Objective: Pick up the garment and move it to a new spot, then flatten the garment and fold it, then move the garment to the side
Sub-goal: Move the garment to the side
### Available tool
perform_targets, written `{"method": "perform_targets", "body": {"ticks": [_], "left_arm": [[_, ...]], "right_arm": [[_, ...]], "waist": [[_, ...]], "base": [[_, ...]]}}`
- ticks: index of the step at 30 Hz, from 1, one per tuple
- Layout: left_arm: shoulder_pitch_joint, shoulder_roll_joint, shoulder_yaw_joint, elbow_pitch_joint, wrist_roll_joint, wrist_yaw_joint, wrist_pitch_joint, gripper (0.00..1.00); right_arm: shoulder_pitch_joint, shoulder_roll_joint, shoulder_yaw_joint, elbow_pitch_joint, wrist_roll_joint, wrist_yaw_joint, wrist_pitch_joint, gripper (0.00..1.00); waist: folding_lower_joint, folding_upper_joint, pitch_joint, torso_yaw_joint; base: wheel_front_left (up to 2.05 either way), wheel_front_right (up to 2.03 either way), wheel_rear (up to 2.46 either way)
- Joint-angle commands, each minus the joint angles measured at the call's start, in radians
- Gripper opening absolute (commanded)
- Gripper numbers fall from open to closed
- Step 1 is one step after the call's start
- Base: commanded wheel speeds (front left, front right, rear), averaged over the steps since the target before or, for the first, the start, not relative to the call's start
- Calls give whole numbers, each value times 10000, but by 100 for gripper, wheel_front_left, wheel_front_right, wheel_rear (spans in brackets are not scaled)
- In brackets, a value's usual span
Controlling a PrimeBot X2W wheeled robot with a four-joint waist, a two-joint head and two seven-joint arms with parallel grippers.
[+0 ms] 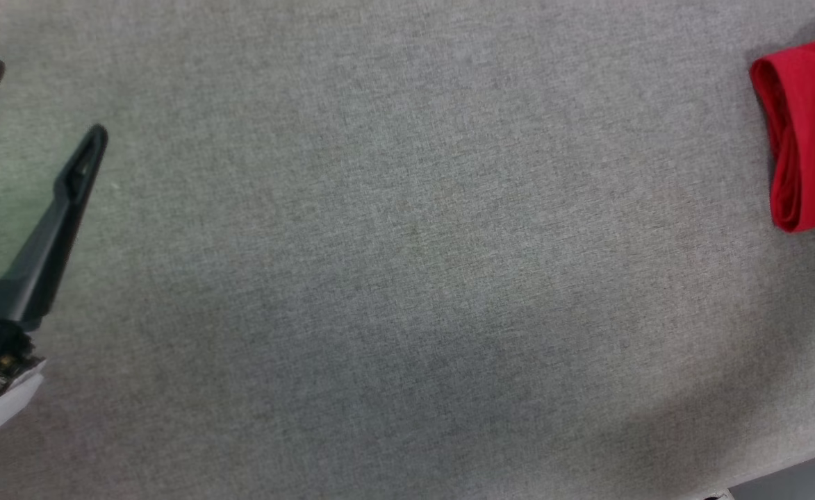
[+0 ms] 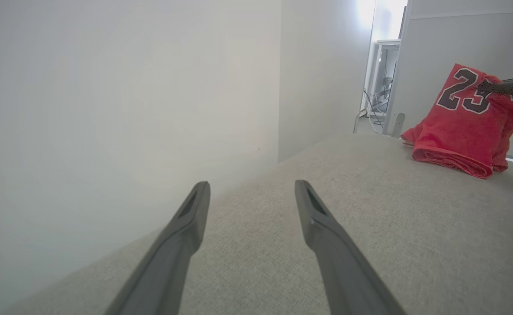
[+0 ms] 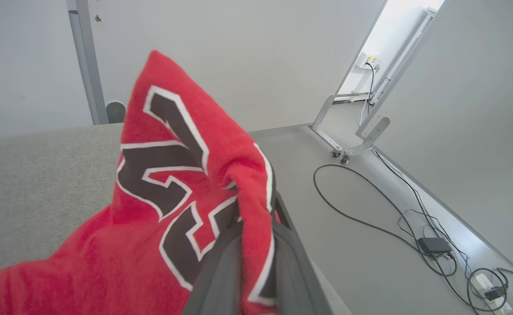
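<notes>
The garment point(image 2: 462, 122) sits at the far right of the grey worktop point(image 1: 407, 278), close to the edge. It is a folded red bundle. Its lower roll rests on the cloth surface, and its upper layers, with the "23" print, are raised. The right gripper point(image 3: 258, 218) is clenched on those upper layers, with red cloth pinched between its two dark fingers. The left gripper point(image 1: 40, 101) is released, its fingers spread wide, and it hovers over the bare left side of the worktop, well apart from the garment.

Since the garment looks folded, the step in hand appears to be moving it to the side. Only a top portion is gripped, so a quick lift would probably let the lower layers drop open and undo the fold. A better approach is a low, slow drag or a small lift, so that the bottom roll trails along the surface and keeps its shape. The floor point(image 3: 370, 210) begins just beyond the worktop's edge, so the bundle should be set down fully on the grey surface and not left hanging over it. The gripper should let go only once the raised layers lie flat on the roll. The left gripper has no part in this step and does best to stay clear.
</notes>
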Motion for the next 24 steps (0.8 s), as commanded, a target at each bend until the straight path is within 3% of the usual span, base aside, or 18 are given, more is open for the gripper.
{"method": "perform_targets", "body": {"ticks": [1, 15, 16, 17, 18, 19, 24], "left_arm": [[108, 41, 44, -22, -40, 22, 15, 100], [537, 392, 560, -166, -134, 22, 15, 100], [563, 392, 565, -178, -145, 22, 15, 100], [580, 384, 569, -190, -155, 22, 15, 100], [592, 365, 569, -191, -159, 22, 15, 100], [588, 333, 566, -185, -166, 22, 15, 100], [611, 28, 442, 62, -177, 22, 15, 100]], "right_arm": [[-196, 21, -12, 94, -92, -12, -126, 0], [-910, 423, 9, 1583, -1738, -12, -1276, 0], [-932, 438, 23, 1650, -1867, -12, -1311, 9], [-970, 456, 12, 1708, -1923, -12, -1363, 32], [-1036, 476, -19, 1758, -1959, -12, -1420, 73], [-1083, 489, -25, 1794, -2047, -12, -1473, 100], [-1082, 415, 476, 2027, -2206, -12, -1497, 100]], "waist": [[0, 0, 176, -91], [0, 0, 613, -104], [0, 0, 600, -96], [0, 0, 586, -85], [0, 0, 567, -71], [0, 0, 535, -54], [0, 0, 165, 48]], "base": [[0, 0, 0], [0, 0, 0], [0, 0, 0], [0, 0, 0], [0, 0, 0], [0, 0, 0], [0, 0, 0]]}}
